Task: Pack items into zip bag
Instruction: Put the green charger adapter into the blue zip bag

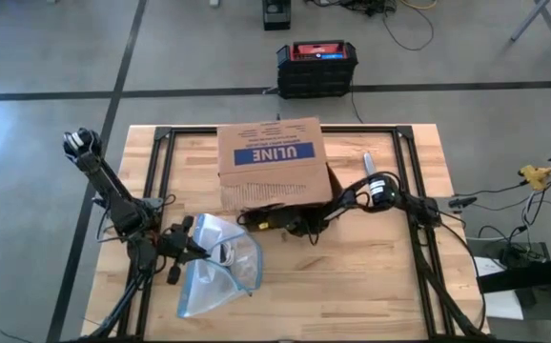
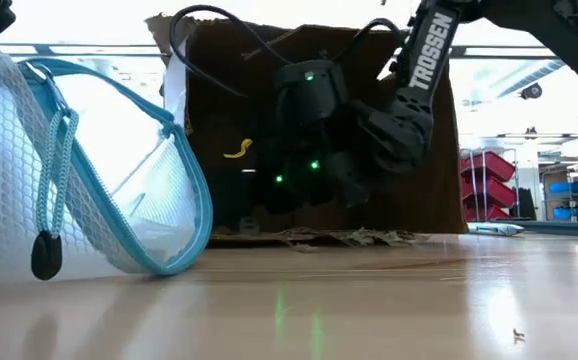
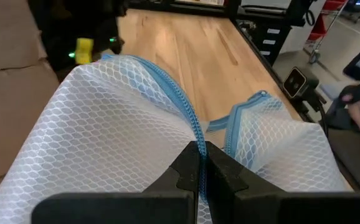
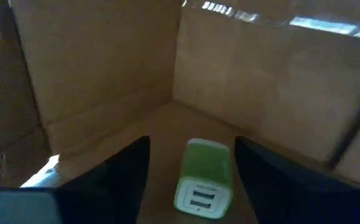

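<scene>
The zip bag (image 1: 220,265) is white mesh with a blue zip rim. It lies at the table's near left with its mouth held up and open, and it also shows in the low view (image 2: 119,190). My left gripper (image 1: 188,244) is shut on the rim. My right gripper (image 4: 191,143) is open inside the brown ULINE box (image 1: 274,162). Its fingers stand on either side of a green and white plug-in charger (image 4: 200,177) that rests on the box's inner wall. I see no touch between fingers and charger. Other items are hidden. My left gripper pinches the bag's blue zip rim (image 3: 194,134) between its two fingers, coming from the table's left side. The rim is lifted and the mouth gapes toward the box. The bag's lower part (image 2: 89,262) rests on the table, and the zip cord (image 2: 51,190) hangs slack.
The ULINE box lies on its side at the far middle, its opening toward the near edge, with the right arm (image 2: 409,90) reaching in. A small pale stick (image 1: 369,162) lies to the box's right. Bare wood (image 1: 352,276) spreads at the near right.
</scene>
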Robot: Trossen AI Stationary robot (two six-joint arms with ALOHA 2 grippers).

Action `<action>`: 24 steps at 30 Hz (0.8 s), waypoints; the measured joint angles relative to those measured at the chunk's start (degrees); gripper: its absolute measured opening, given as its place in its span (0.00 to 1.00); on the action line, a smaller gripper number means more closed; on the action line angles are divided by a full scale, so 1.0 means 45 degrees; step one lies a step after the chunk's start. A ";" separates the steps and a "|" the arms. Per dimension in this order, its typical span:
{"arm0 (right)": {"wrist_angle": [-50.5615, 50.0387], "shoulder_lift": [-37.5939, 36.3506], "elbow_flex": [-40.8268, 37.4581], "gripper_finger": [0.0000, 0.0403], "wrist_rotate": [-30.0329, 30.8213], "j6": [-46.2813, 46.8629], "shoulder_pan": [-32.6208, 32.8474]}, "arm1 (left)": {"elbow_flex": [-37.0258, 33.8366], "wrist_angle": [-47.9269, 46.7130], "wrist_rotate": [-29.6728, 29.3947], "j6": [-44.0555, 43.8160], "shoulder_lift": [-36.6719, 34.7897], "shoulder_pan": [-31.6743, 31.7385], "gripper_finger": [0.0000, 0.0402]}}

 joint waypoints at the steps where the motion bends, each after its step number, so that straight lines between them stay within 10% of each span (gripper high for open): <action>1: -0.0507 0.0000 0.0107 0.60 -0.0603 0.0519 -0.0185 | 0.0000 -0.0025 0.0002 0.0007 0.0030 -0.0005 0.00; 9: -0.2505 0.0053 0.0566 0.70 -0.1472 0.2751 -0.1275 | 0.0000 -0.0014 -0.0003 0.0091 0.0123 -0.0005 0.00; 24: -0.2239 0.0041 0.0632 0.68 -0.3403 0.0614 -0.0900 | 0.0000 0.0306 0.0518 -0.0058 0.0203 -0.0005 0.00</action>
